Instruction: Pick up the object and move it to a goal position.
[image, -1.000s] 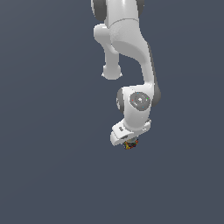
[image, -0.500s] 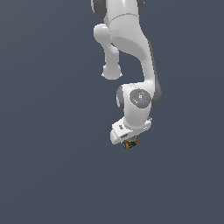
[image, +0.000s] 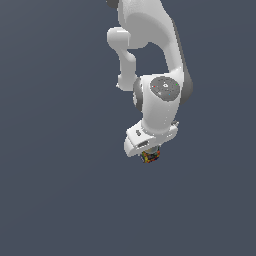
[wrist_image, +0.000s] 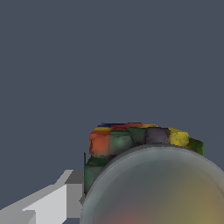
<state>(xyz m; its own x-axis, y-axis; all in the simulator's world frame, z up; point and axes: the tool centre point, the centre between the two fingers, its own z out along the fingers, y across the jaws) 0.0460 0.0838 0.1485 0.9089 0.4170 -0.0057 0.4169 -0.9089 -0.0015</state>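
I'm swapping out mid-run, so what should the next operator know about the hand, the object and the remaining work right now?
Hand: closed on the object, which pokes out just beneath it in the exterior view.
Object: the wrist view shows its grey domed top and mottled block close against one finger.
Done: the grasp.
Left: carry it to the goal and release. No goal marker shows in either view.

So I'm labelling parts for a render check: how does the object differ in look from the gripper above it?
Colour: the object is mottled orange, green, yellow, red and blue; the gripper is plain white and grey.
Size: in the exterior view the object is a small lump, narrower than the gripper's body.
Shape: in the wrist view the object is blocky with a rounded grey dome; the gripper looks flat-faced and angular.
Shared: both sit at the arm's tip.
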